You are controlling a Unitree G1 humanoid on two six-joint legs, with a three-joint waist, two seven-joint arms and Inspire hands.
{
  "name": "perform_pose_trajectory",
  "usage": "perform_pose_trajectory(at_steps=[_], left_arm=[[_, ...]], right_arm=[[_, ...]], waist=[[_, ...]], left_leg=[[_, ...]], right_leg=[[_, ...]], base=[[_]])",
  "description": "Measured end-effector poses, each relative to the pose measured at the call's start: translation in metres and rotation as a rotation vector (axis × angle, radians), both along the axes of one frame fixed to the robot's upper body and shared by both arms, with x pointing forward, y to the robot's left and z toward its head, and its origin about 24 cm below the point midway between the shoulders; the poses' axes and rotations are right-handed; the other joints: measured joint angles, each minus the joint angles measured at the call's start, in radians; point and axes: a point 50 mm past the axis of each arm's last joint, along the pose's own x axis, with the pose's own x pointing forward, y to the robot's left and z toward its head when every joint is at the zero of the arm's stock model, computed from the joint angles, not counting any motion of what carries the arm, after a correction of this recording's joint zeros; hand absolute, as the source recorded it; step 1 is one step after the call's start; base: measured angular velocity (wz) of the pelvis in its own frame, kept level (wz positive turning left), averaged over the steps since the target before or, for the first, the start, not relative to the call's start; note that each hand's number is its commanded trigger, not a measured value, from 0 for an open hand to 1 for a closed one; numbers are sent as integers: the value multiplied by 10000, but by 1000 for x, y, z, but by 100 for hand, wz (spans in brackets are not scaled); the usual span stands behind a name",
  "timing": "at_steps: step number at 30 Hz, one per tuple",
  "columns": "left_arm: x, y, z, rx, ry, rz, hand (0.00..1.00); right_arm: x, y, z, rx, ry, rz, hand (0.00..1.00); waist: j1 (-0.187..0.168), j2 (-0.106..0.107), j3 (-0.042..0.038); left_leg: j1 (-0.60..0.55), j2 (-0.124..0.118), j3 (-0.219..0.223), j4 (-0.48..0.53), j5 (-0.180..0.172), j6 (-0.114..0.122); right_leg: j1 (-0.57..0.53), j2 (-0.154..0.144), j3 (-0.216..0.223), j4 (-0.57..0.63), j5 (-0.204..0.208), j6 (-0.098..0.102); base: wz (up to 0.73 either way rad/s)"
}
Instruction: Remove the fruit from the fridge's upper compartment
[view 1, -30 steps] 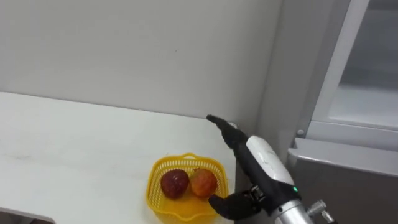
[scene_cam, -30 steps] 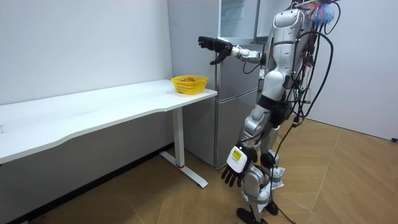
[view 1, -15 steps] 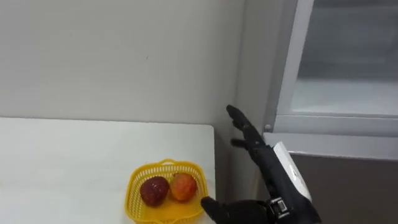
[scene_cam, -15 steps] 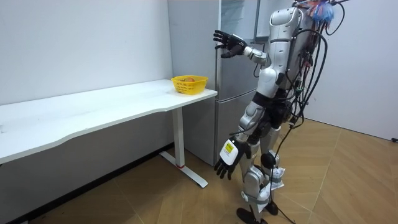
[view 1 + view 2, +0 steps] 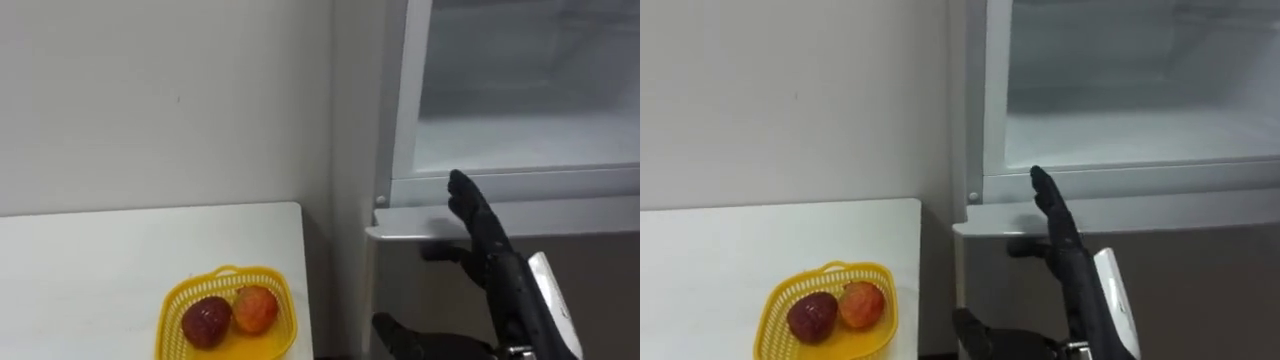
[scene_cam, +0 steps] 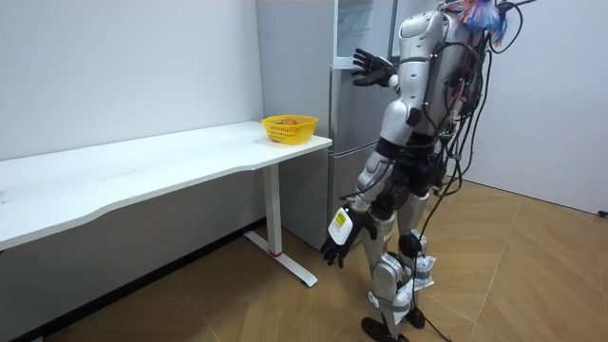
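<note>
You will find the robot standing in front of the fridge, just past the end of the white desk (image 5: 100, 260). The upper fridge compartment (image 5: 530, 140) is open, with its pale shelf exposed. The right hand (image 5: 492, 262) is raised before the ledge below that opening. Its fingers are straight and apart, the thumb spread, and nothing is in it. Whether the fingertips touch the sill cannot be told. The left hand (image 6: 337, 242) hangs low beside the thigh, with loose fingers and nothing held. A yellow basket (image 5: 226, 271) sits on the desk near the end next to the fridge. It holds a dark red fruit (image 5: 205, 322) and an orange-red fruit (image 5: 253, 309), which touch each other.
</note>
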Motion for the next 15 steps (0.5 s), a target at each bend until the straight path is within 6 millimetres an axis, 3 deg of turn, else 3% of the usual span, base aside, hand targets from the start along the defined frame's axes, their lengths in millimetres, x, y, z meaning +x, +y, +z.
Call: perform_pose_trajectory(at_steps=[5, 11, 15], left_arm=[[-1, -2, 0, -24, 76, -255, 0], [3, -1, 0, 95, -64, -260, 0], [0, -1, 0, 92, -74, -35, 0]], right_arm=[[-3, -16, -9, 309, 67, -1189, 0], [-5, -30, -15, 985, 126, -1945, 0], [-18, -57, -50, 1535, 1794, -3814, 0]], waist=[[-328, -26, 19], [-567, -131, -1], [-690, -137, -3]], left_leg=[[69, 32, 185, -86, -1, -1], [159, 35, 213, -111, -9, -6], [169, 23, 173, -125, -19, -1]], right_leg=[[-41, 64, 251, -13, 8, 4], [21, 75, 252, -180, 15, 14], [39, 69, 236, -180, 26, 30]], base=[[-12], [-2], [0]])
